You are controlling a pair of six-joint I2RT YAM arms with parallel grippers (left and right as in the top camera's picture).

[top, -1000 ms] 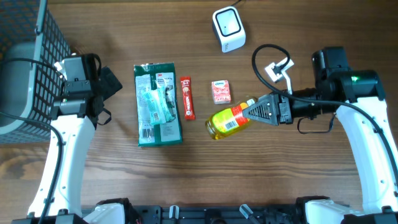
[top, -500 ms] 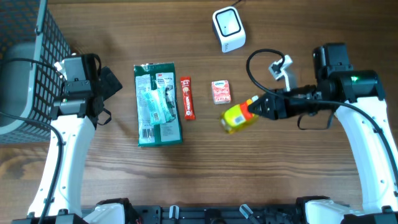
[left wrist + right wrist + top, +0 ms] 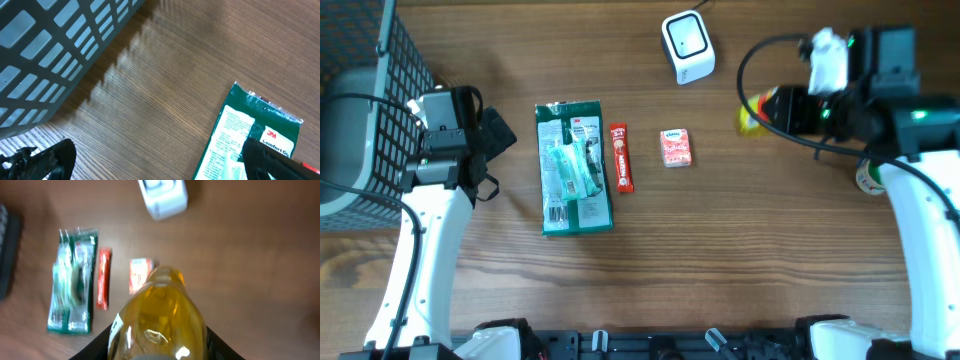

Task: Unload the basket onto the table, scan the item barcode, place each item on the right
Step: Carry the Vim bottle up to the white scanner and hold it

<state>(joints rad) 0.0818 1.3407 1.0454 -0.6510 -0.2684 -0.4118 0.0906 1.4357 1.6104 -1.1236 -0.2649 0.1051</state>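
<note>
Up off the worktop [image 3: 720, 260] to the right of the scanner [image 3: 687, 46], right hand [image 3: 782, 108] pinches the yellow bottle [image 3: 157, 310] while left hand [image 3: 492, 140] sits spread by the basket [image 3: 350, 100]; the smooth round body could twist or slip, leaving the barcode facing away from the scanner.

The right gripper [image 3: 157, 344] clasps a yellow bottle [image 3: 159, 311], which fills the near middle of the view, with dark fingers [image 3: 97, 349] showing on either side of its body. Just past the bottle's far end lies a small pink box [image 3: 140, 275]. Left of the box is a red stick sachet [image 3: 103, 278], and further left a green packet [image 3: 71, 282]. All three lie on the wooden table [image 3: 250, 255]. Well ahead stands a white scanner [image 3: 162, 195]. Everything is somewhat blurred.
</note>
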